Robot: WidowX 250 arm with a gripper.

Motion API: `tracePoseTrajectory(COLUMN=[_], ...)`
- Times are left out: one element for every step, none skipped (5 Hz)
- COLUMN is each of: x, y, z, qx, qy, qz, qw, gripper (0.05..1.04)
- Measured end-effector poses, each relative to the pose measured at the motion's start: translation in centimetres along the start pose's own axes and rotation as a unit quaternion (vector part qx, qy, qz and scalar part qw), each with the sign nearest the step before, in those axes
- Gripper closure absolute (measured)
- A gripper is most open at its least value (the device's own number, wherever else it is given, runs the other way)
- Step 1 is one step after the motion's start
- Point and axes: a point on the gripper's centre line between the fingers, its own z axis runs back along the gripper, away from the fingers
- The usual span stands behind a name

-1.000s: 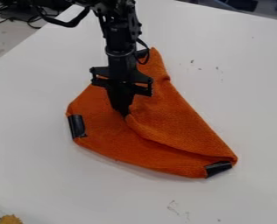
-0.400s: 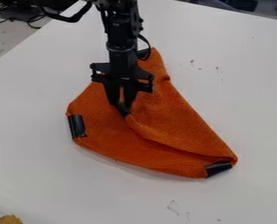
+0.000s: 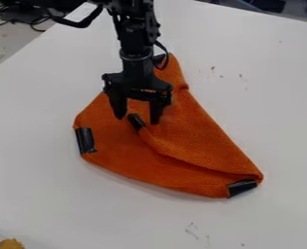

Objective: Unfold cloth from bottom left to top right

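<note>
"What's farthest left?"

"On a clock laid over the view, something yellow-brown (image 3: 11, 244) between seven and eight, and dark cables (image 3: 34, 21) between ten and eleven, past the edge of the white table (image 3: 33, 97)."

"And the orange cloth (image 3: 117, 155)?"

"It lies across the middle of the table, partly folded. Its left end has a black patch (image 3: 85, 140) between eight and nine."

"Next, the gripper (image 3: 138, 119)?"

"Near the clock's centre, pointing down toward six, over the cloth. It's open and grips nothing. A small black tab (image 3: 136, 121) on the fold's corner sits between the fingertips in this view; I can't tell whether they touch the cloth."

"To the right of that?"

"The cloth's top corner at twelve, with a dark patch (image 3: 159, 59) partly behind the arm (image 3: 136, 44). The folded flap (image 3: 195, 141) slants down toward four. There are faint marks on the table between five and six, more between one and two, and a black patch at the cloth's lower right corner (image 3: 242, 187), between four and five."
</note>
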Motion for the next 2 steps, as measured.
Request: tracePoseTrajectory(x=[0.21,0.22], y=[0.14,-0.06], z=[-0.05,-0.59], qx=[-0.006,-0.012], qy=[-0.006,-0.004], qz=[-0.002,-0.009], qw=[1.0000,0.9999], gripper=[0.081,0.144])
